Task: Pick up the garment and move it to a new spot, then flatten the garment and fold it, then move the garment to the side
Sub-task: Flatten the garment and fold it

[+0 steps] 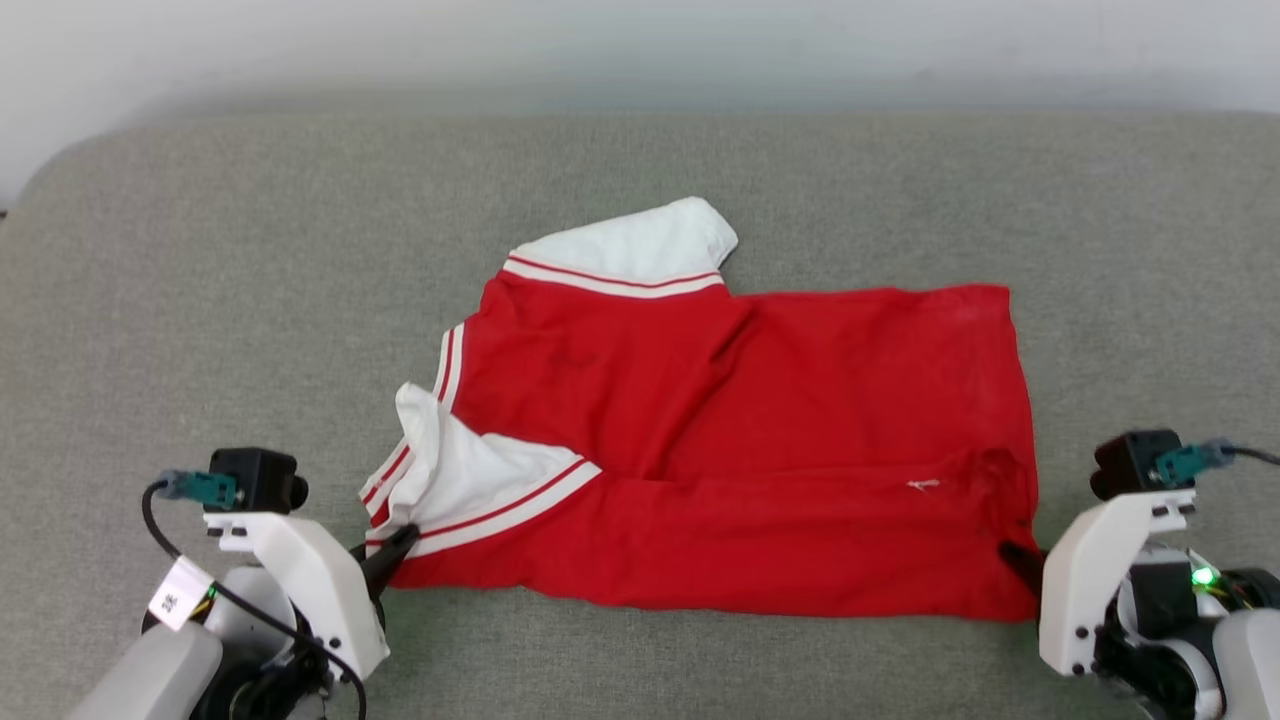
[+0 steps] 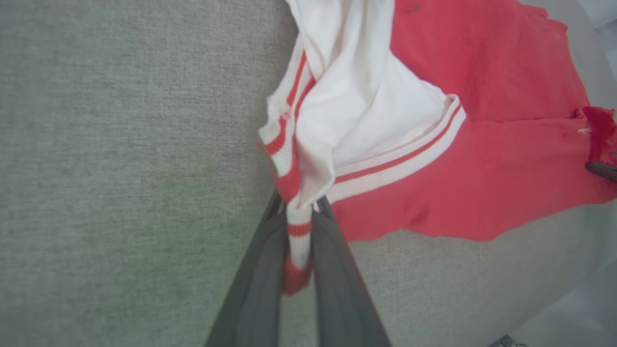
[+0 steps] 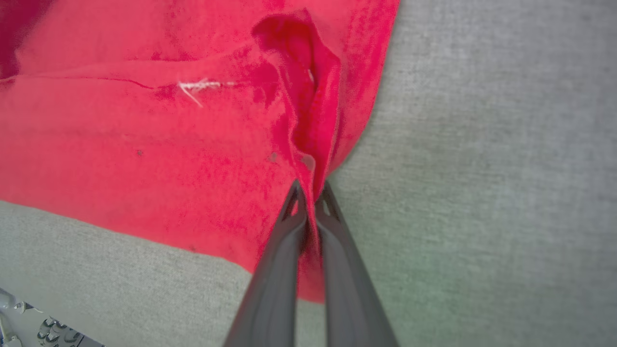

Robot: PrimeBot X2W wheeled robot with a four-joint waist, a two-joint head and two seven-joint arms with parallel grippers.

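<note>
Red jersey fabric, the garment (image 1: 740, 440), lies spread but creased in the middle of the grey cloth-covered table (image 1: 200, 300), its white sleeves toward the robot's left. The left tool (image 1: 400, 540) is closed on striped trim at the near sleeve, and the right tool (image 1: 1010, 555) pinches the near right hem corner. Thin cloth could slip from either narrow pinch if the arms pull unevenly. The sleeve may also stretch rather than carry the body along, leaving fresh wrinkles.

Garment (image 2: 482, 193) partly beyond wrist views' edges
</note>
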